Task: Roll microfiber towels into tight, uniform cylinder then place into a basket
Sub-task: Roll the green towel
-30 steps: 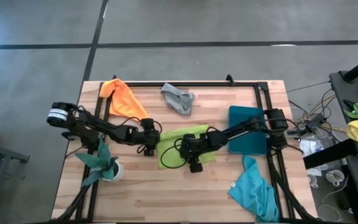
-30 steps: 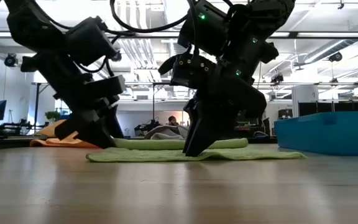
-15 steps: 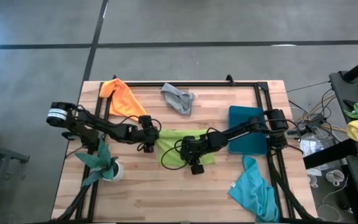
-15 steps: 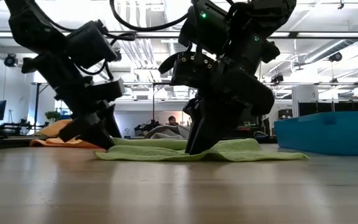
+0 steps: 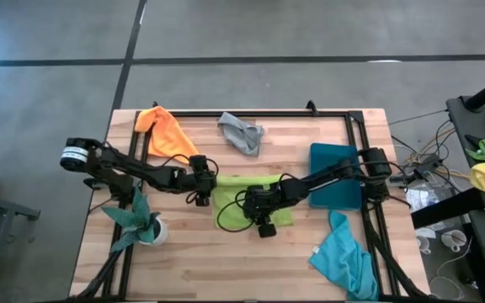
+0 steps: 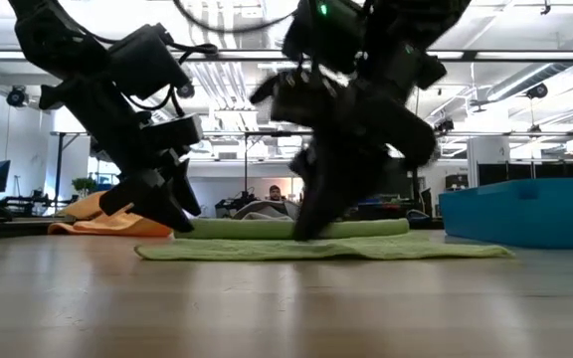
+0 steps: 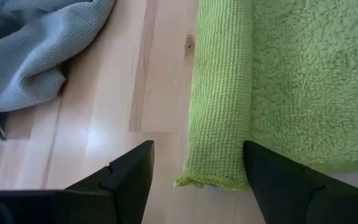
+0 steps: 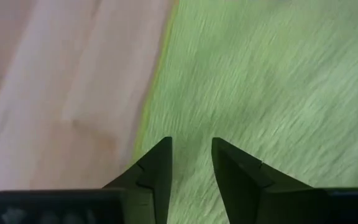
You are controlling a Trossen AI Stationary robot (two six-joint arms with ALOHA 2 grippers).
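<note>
Lime green towel (image 5: pixel 251 200) is spread mid-table, its far edge rolled into a narrow tube (image 7: pixel 219 93). Left gripper (image 7: pixel 194 177) is held wide at the roll's end, straddling it without closing. Right gripper (image 8: pixel 190 171) is set narrow over the flat cloth, nothing pinched. Basket (image 5: pixel 333 172) is seen beside the right arm.
</note>
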